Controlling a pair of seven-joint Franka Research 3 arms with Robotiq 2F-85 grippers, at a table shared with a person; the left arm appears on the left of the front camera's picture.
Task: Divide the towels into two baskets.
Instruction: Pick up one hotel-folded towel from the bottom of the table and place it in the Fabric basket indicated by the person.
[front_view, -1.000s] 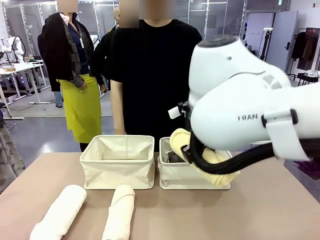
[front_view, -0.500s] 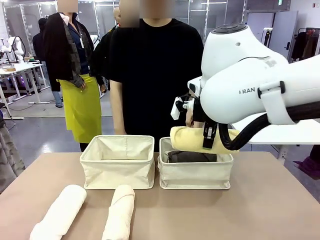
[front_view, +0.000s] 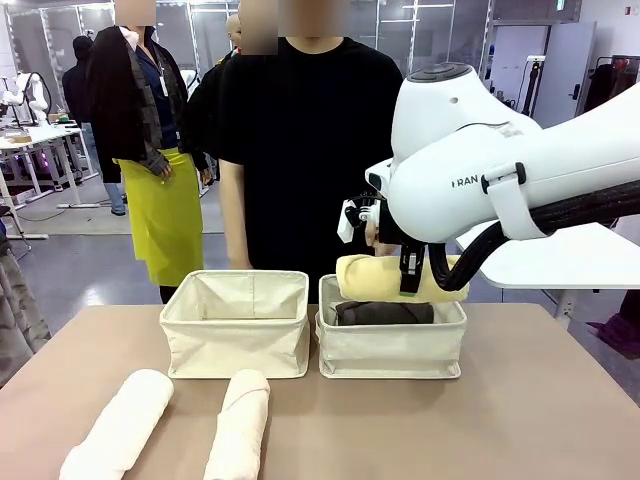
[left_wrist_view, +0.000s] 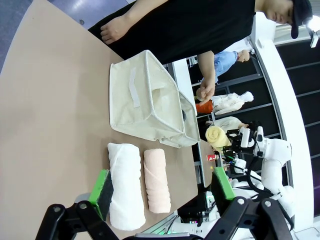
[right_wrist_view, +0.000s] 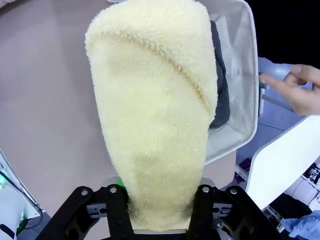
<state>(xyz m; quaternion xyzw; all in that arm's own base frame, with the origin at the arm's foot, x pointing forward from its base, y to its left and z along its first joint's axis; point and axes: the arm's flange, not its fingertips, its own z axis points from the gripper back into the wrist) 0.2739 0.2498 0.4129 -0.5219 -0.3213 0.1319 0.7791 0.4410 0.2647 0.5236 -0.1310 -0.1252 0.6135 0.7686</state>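
Pale yellow terry roll (front_view: 375, 277): swung level above cream canvas basket (front_view: 390, 352), drop likely next.
Right gripper (front_view: 408, 270): pinching it.
Left gripper (left_wrist_view: 162, 186): spread wide.

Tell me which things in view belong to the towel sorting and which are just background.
Job: pale yellow towel, gripped by the right gripper above the right basket; dark grey towel inside it; left basket; white towel and cream towel on the table.
Not the job: person in black at the far side; person in a yellow apron; white side table.
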